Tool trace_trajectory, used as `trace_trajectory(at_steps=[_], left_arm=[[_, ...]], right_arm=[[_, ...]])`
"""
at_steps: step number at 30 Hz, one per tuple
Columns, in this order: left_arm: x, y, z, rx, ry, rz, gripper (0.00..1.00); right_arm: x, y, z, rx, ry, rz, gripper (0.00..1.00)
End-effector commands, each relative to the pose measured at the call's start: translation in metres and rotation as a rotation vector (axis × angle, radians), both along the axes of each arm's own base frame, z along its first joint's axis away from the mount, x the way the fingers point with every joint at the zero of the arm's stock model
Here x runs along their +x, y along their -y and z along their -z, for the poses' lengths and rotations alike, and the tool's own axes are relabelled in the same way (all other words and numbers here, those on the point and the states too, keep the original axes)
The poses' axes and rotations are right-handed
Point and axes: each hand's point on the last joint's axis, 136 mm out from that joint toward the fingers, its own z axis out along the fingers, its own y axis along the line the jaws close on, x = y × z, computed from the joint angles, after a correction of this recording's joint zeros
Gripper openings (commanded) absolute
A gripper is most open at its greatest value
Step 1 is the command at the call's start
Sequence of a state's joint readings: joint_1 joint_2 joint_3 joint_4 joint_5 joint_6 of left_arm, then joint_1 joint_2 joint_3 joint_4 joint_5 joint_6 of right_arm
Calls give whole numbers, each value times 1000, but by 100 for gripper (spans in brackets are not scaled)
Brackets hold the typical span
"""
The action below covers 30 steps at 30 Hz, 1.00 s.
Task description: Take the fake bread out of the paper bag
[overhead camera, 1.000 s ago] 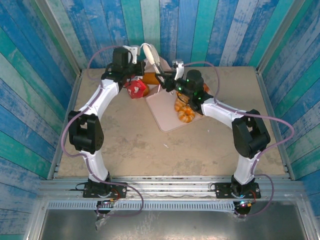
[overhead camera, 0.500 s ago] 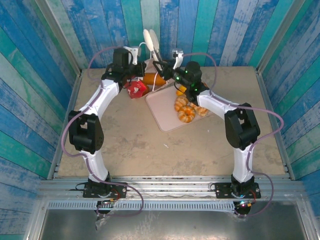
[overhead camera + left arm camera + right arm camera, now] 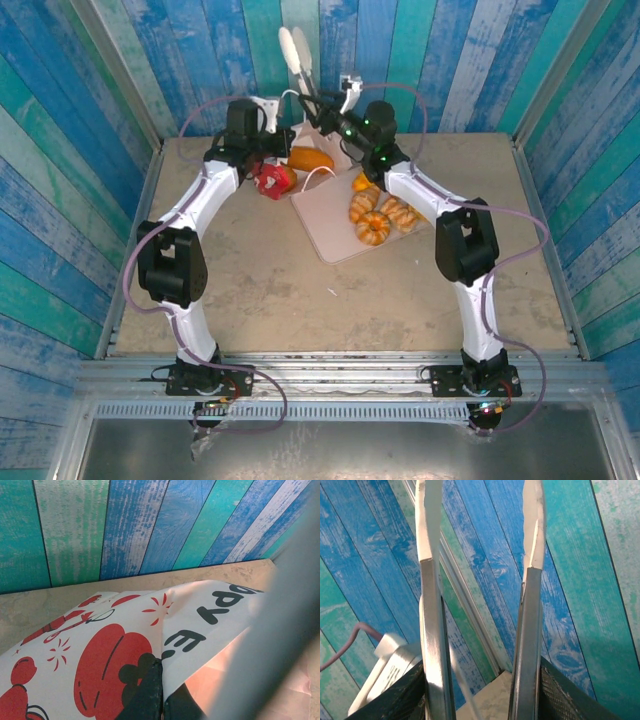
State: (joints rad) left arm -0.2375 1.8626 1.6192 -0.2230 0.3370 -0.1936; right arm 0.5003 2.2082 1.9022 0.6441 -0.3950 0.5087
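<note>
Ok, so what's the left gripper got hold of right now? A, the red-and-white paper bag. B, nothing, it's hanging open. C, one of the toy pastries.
A: in the left wrist view the left gripper is shut on the edge of the paper bag, with the printed paper pinched between its dark fingers.

Bread (image 3: 375,222) on tray (image 3: 333,238), bag (image 3: 272,180) left

The paper bag (image 3: 125,645) is white with red fruit prints and black letters. The fake bread (image 3: 372,228) is glossy golden-orange, on a pale pink tray (image 3: 330,242). Wall planks (image 3: 400,60) run blue and teal, and the table (image 3: 260,285) is sandy beige.
</note>
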Motion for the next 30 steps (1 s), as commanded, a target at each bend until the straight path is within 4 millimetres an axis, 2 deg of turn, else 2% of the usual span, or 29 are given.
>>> trace_trajectory(at_steps=[1, 6, 11, 17, 22, 30], left_arm=[[-13, -5, 24, 34, -82, 0, 0], [-12, -5, 20, 22, -72, -7, 0], [-9, -5, 10, 15, -39, -9, 0], [-6, -5, 0, 16, -6, -8, 0], [-6, -6, -1, 25, 15, -7, 0], [-10, -8, -11, 47, 68, 1, 0]], right_arm=[[6, -2, -8, 3, 9, -9, 51], [-2, 4, -14, -43, -3, 10, 44], [-31, 24, -22, -104, -36, 36, 43], [-76, 55, -29, -192, -118, 87, 42], [-107, 68, -15, -288, -240, 100, 40], [-163, 61, 18, -473, -491, -28, 38]])
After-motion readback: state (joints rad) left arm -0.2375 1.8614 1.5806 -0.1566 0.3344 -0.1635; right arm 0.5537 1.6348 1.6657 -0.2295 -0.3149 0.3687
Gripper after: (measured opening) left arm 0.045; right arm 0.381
